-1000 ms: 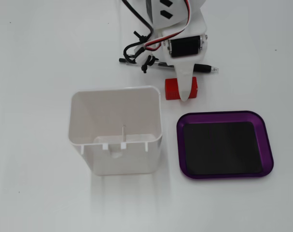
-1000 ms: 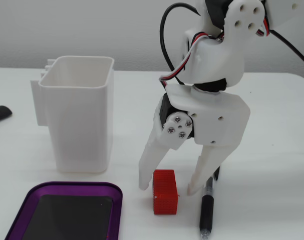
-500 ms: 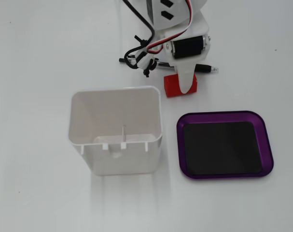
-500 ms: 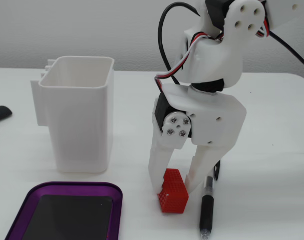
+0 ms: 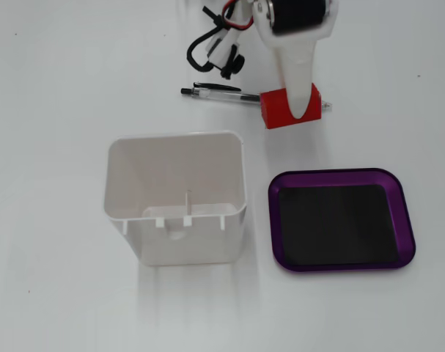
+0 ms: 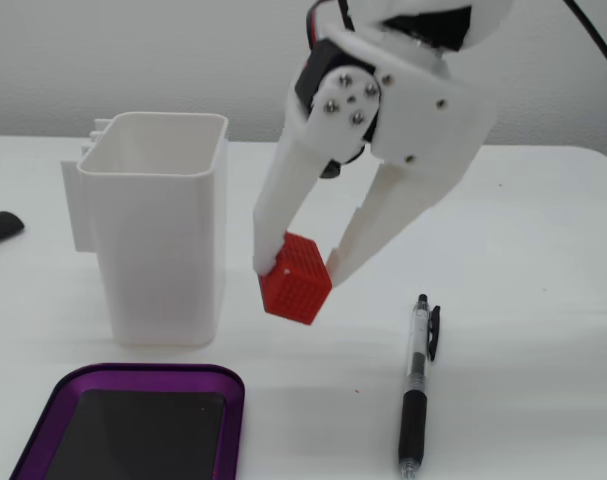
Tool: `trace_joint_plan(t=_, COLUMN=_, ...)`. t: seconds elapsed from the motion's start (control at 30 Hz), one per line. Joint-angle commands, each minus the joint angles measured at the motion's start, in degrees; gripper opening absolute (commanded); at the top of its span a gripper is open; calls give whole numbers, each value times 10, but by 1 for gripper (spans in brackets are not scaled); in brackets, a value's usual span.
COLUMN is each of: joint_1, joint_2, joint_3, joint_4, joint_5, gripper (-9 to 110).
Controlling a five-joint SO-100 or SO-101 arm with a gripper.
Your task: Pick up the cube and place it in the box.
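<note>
We see the end effector grasping the red cube between both fingers. The purple box lies on the bench below it, a pen beside.

Ribbed red cube; empty purple box

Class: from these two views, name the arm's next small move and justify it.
Probably lift a little, then carry toward the tray. The end effector already pinches the cube, tilted, between both fingers, near the pen. The tray's black floor is bare, so the cube is not yet placed.
</note>
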Motion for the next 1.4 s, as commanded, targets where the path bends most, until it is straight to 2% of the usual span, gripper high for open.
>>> trace_joint_plan(t=0.0, joint_1=-3, joint_2=59, joint_3=-25, joint_4=-42, joint_5=-4, gripper=-1)
trace_joint_plan(t=0.37, joint_1=-112, joint_2=39, joint_3=-1, joint_4=-226, joint_5=-6, gripper=-1)
trace_joint_plan(t=0.83, joint_1=-90, joint_2=-209, joint_3=-83, joint_4=-238, joint_5=-7, gripper=-1)
trace_joint_plan(t=1.27, joint_1=-67, joint_2=-235, joint_3=-148, joint_4=-236, joint_5=-6, gripper=0)
trace_joint_plan(t=1.37, joint_1=-67, joint_2=-232, joint_3=-144, joint_4=-229, joint_5=-6, gripper=4)
